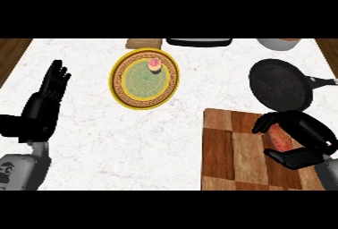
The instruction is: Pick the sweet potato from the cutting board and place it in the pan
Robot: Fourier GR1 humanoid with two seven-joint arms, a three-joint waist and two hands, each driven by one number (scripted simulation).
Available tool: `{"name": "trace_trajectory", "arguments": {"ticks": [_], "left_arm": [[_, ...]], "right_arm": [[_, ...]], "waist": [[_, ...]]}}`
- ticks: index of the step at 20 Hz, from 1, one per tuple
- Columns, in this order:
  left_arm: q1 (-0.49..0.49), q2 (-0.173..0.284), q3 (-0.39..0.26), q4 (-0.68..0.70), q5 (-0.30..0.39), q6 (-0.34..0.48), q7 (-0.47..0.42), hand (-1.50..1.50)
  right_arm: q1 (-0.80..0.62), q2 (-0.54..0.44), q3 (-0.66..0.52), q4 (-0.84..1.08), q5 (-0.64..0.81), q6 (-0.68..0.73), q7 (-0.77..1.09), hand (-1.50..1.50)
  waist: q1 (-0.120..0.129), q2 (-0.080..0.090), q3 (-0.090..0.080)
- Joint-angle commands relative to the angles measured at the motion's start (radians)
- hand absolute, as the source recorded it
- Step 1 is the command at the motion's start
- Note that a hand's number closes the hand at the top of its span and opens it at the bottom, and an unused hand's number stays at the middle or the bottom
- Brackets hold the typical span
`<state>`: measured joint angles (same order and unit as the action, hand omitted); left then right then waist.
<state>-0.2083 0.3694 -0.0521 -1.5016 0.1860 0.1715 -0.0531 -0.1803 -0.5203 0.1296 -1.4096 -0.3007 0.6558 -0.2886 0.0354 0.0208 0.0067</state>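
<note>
The right hand (300, 138) lies over the right part of the cutting board (231, 152), its fingers and thumb curled round the sweet potato (282, 139) — a reddish strip of it shows between them, low on the board. Just beyond the board's far right corner sits the black pan (277, 85), its handle pointing right; the hand's upper fingers reach close to the pan's near rim. The left hand (49, 91) rests at the left side of the white counter (99, 147), fingers straight and pointing up, holding nothing. Between the two, further back, stands a yellow-rimmed plate (128, 96) with a green centre and a small pink-topped item (154, 65) on it. Along the far edge — partly cut off — are a tan object (144, 43), a dark tray (198, 41) and a pale bowl (280, 43).
</note>
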Motion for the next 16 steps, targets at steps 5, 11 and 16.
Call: {"name": "trace_trajectory", "arguments": {"ticks": [5, 11, 16], "left_arm": [[-0.012, -0.039, -0.02, 0.04, -0.001, 0.027, 0.077, 0.0], [-0.036, -0.067, -0.045, 0.047, -0.007, 0.022, 0.07, 0.0], [-0.057, -0.049, -0.035, 0.079, -0.009, 0.004, 0.079, 0.0]], "right_arm": [[-0.085, -0.261, -0.201, 0.182, 0.127, 0.167, -0.435, -1.5], [-0.188, -0.463, -0.145, 0.176, 0.243, 0.192, -0.497, -1.5], [-0.252, -0.568, -0.046, 0.187, 0.349, 0.161, -0.549, -1.5]], "waist": [[-0.016, -0.004, 0.003], [0.01, 0.0, 0.0], [0.024, 0.002, -0.003]]}}
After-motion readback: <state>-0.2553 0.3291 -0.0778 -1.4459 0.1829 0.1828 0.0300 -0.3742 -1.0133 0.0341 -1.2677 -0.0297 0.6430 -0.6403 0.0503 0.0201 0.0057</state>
